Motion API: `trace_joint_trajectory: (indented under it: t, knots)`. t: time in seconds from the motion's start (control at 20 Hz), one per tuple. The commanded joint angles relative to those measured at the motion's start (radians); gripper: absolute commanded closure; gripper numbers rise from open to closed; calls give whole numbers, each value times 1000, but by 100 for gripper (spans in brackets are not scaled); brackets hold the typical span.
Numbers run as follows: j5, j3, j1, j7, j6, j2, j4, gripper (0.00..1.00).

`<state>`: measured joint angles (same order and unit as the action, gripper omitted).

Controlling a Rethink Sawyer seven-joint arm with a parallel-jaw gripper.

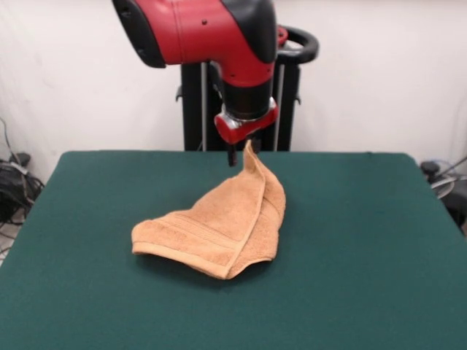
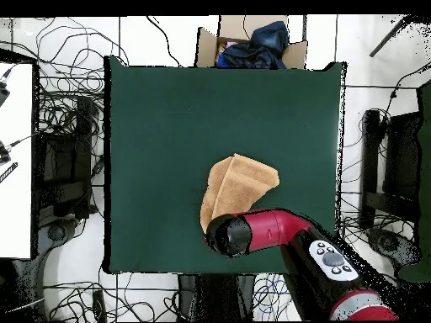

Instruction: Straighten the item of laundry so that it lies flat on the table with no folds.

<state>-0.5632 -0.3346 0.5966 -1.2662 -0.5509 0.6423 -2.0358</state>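
Open beside one raised corner of the peach-tan terry-cloth towel (image 1: 219, 230), the red and black arm's gripper (image 1: 244, 152) hangs above the middle of the large dark green felt-topped table (image 1: 379, 240) in the front view. The fingers are open at the cloth's peak: a dark fingertip shows just beside the raised point, and the fabric rises in a tent to meet it. Below that peak the towel fans out and down toward the camera, folded over on itself, with a woven border band running along its low front edge and a doubled flap hanging on the right-hand side. Its lower edge rests on the table; only the raised corner is in the air.

In the overhead view the same towel (image 2: 240, 189) shows as a crumpled, roughly triangular shape near the table's (image 2: 151, 126) centre, a little toward the robot's side. The arm's wrist covers the end nearest the base, so the gripper itself and the raised corner are hidden here. A crease runs lengthwise through the visible part, with one layer lying over another.

The step in hand looks like the unfolding: a corner is raised but not held, and the cloth is far from flat. The next move probably calls for drawing that corner away from the bunched part, low enough that the layers slide apart, and then laying it down.
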Motion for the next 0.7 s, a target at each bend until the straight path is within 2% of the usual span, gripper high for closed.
trace_joint_trajectory:
  t: [0.05, 0.7]
  knots:
    - [-3, -34, -33, -54, -29, -21, 40, 100]
    - [33, -63, -12, -5, -111, -54, 51, 100]
